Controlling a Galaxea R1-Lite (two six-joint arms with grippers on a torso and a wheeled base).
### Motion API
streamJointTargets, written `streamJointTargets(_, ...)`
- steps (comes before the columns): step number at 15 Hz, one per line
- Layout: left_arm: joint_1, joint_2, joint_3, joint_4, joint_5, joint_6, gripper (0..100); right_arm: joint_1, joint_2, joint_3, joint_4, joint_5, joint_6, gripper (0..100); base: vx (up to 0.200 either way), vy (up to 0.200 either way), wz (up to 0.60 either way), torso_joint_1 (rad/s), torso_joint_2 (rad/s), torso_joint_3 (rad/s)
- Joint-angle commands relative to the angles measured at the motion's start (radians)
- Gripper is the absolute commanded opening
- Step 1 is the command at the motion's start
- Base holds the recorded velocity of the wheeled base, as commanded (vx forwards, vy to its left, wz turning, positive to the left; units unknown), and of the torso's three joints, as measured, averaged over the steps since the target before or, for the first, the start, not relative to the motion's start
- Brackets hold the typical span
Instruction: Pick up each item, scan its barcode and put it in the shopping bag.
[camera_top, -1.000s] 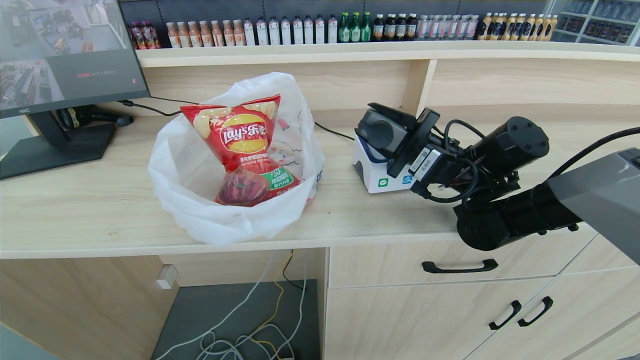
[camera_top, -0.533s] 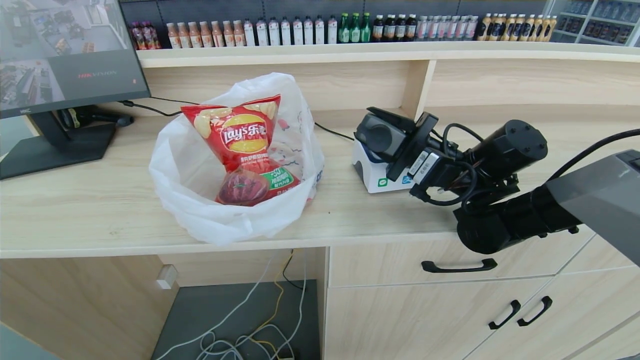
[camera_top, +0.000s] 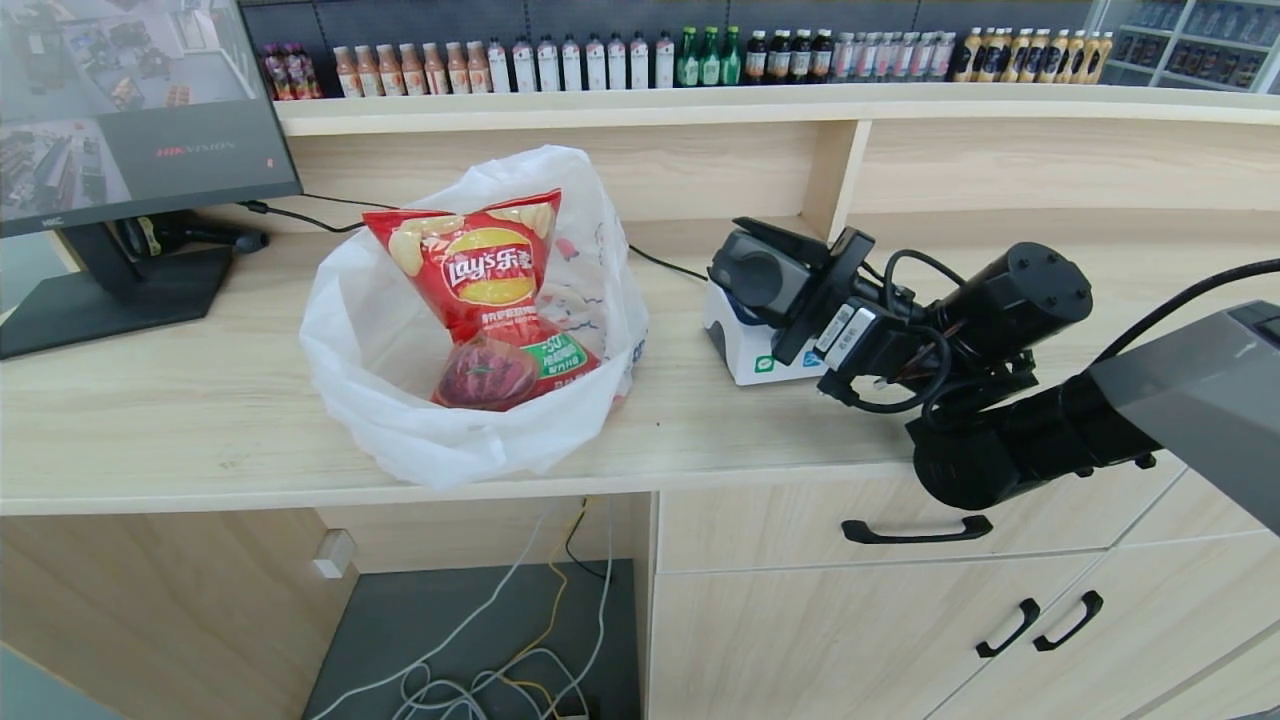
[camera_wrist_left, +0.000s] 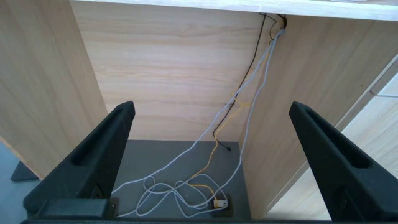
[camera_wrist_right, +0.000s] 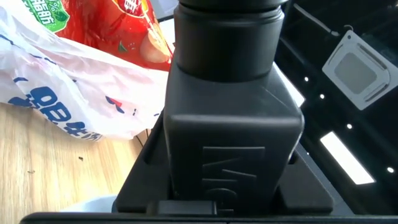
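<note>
A white plastic shopping bag (camera_top: 400, 400) stands open on the wooden counter (camera_top: 150, 420). A red bag of chips (camera_top: 470, 265) stands upright in it. To the bag's right, my right gripper (camera_top: 812, 290) is shut on a dark grey handheld barcode scanner (camera_top: 762, 265), held just above a white stand (camera_top: 745, 355). In the right wrist view the scanner (camera_wrist_right: 230, 143) sits between the fingers, with the shopping bag (camera_wrist_right: 74, 93) beyond it. My left gripper (camera_wrist_left: 211, 109) hangs open below the counter, with nothing between its fingers.
A monitor (camera_top: 130, 100) on a black foot stands at the counter's back left. Bottles (camera_top: 700, 55) line the raised shelf behind. Drawers with black handles (camera_top: 918, 530) are under the counter at right. Loose cables (camera_wrist_left: 205, 180) lie in the open bay below.
My right arm has held still with the scanner in its grip. The bag and its contents have not moved.
</note>
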Motion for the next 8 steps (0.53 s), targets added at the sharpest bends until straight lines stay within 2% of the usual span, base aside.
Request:
streamJointTargets(1, 0.000, 0.000, 0.000, 0.000, 0.000, 0.000, 100, 0.001, 0.002, -0.001, 0.000, 0.000, 0.000, 0, 0.000, 0.000, 0.00, 0.000, 0.00, 0.000)
streamJointTargets(8, 0.000, 0.000, 0.000, 0.000, 0.000, 0.000, 100, 0.006, -0.004, 0.002, -0.005, -0.001, 0.000, 0, 0.000, 0.000, 0.00, 0.000, 0.00, 0.000)
